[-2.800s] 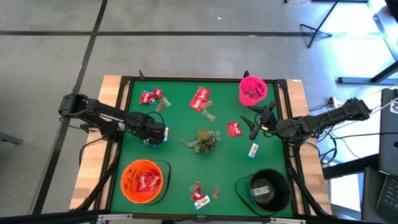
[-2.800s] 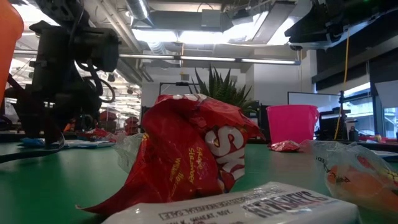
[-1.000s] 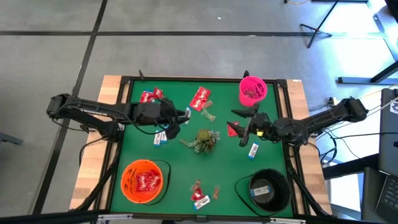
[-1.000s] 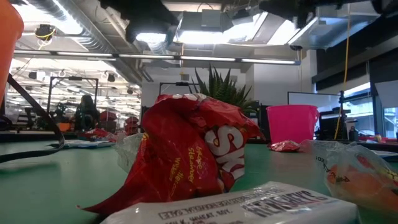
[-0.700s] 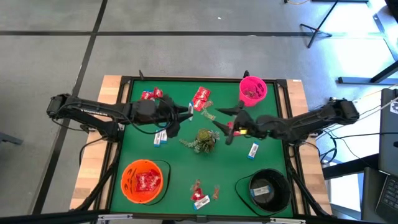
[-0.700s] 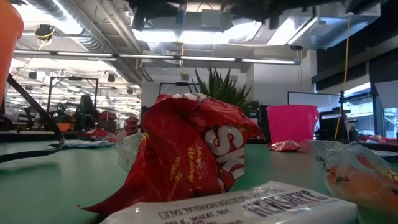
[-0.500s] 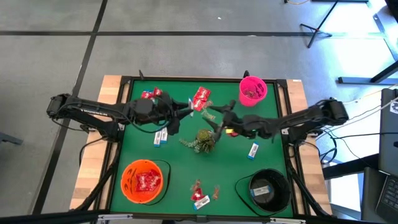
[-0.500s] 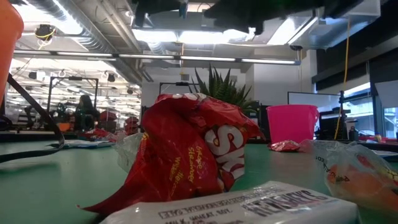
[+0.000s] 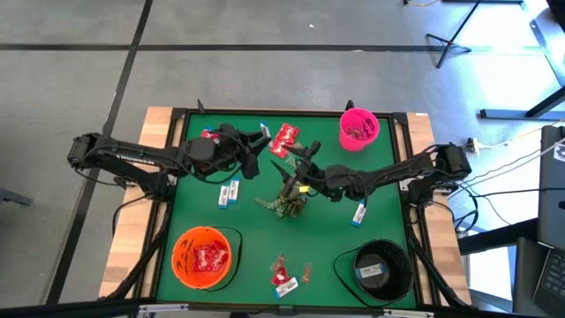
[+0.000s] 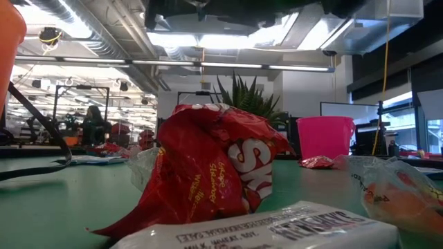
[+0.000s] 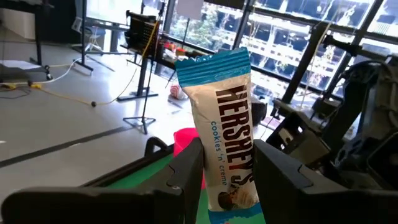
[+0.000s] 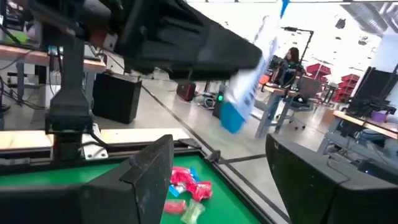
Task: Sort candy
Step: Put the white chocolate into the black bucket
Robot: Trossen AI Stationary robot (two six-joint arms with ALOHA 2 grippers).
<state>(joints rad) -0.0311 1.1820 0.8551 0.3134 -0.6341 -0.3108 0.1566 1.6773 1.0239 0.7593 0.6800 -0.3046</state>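
My left gripper (image 9: 254, 141) hangs above the back middle of the table, shut on a white-and-blue Hershey's candy packet (image 11: 229, 130) that stands upright between its fingers (image 11: 186, 180). My right gripper (image 9: 293, 168) reaches across to just right of it, above the green sprig (image 9: 287, 200), open and holding nothing. From the right wrist the held packet (image 12: 249, 93) shows just ahead. Loose candy lies around: red packets (image 9: 285, 139), a white-and-blue packet (image 9: 229, 193), another (image 9: 359, 214), small pieces (image 9: 282, 274). A red packet (image 10: 208, 180) fills the low view.
A pink cup (image 9: 358, 129) stands at the back right. An orange bowl (image 9: 206, 256) with red packets is at the front left, and a black bowl (image 9: 382, 268) with a white-and-blue packet at the front right. A raised rim (image 9: 177, 119) borders the green mat.
My right arm has swung left across the table, from near the pink cup to over the sprig. My left gripper has risen far and swung to the back right with the packet.
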